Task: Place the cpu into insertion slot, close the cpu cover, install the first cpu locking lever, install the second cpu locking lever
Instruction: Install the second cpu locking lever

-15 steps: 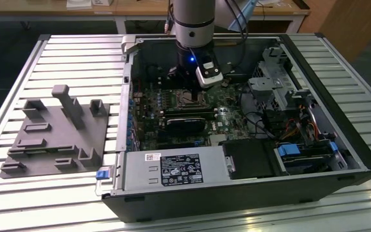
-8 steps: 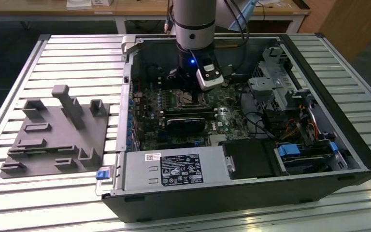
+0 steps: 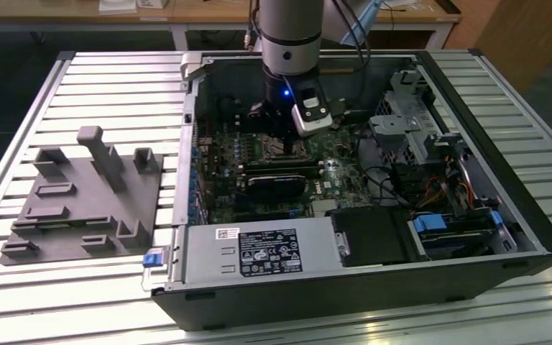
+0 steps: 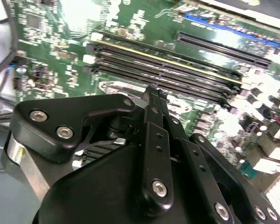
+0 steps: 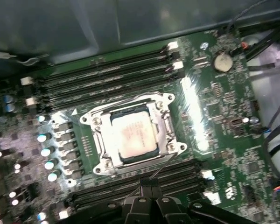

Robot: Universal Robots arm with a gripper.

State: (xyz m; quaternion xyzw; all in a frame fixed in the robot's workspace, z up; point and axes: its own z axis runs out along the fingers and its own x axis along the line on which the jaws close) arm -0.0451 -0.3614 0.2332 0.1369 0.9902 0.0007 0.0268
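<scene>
The cpu [image 5: 136, 135] sits in its socket on the green board [image 5: 214, 116], with the cpu cover [image 5: 164, 122] closed flat around it. The gripper [image 5: 148, 183], fingers pressed together on nothing, hovers just beside the socket, inside the open computer case [image 3: 506, 215]; the levers are hard to make out

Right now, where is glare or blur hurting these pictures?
First wrist view: glare streaks the motherboard beside the cpu cover, and the cpu looks washed out. Second wrist view: bright patches on the board, hand sharp. Exterior view: case interior dim.
</scene>
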